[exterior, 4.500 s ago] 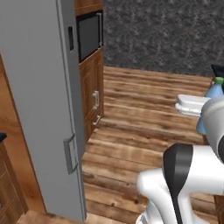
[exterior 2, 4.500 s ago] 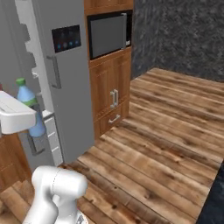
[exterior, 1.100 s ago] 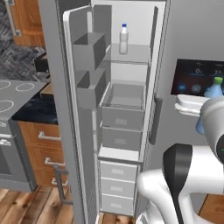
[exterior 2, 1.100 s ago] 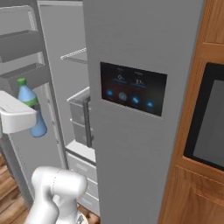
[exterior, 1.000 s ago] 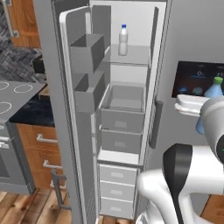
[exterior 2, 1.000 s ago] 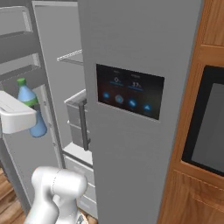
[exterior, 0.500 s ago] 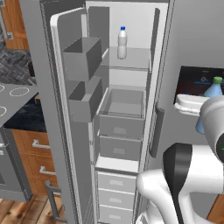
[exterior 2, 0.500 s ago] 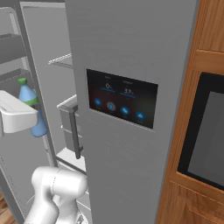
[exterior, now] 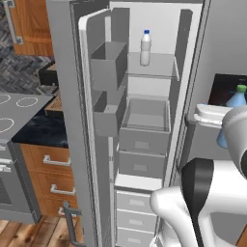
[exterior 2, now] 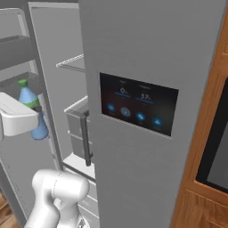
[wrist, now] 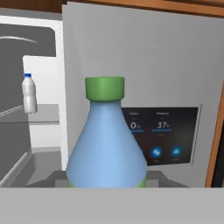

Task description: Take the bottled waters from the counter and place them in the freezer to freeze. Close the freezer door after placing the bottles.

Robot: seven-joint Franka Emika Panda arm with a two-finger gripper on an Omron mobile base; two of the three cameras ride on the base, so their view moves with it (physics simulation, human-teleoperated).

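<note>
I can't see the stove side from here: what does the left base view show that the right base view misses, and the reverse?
Left base view alone: the white bottle upright on the freezer's upper shelf, the door bins, the stovetop and counter drawers. Right base view alone: the whole blue-lit panel, plus the wooden cabinet beside it. Both: the green-capped bottle held by the gripper, and the open freezer compartment.
</note>
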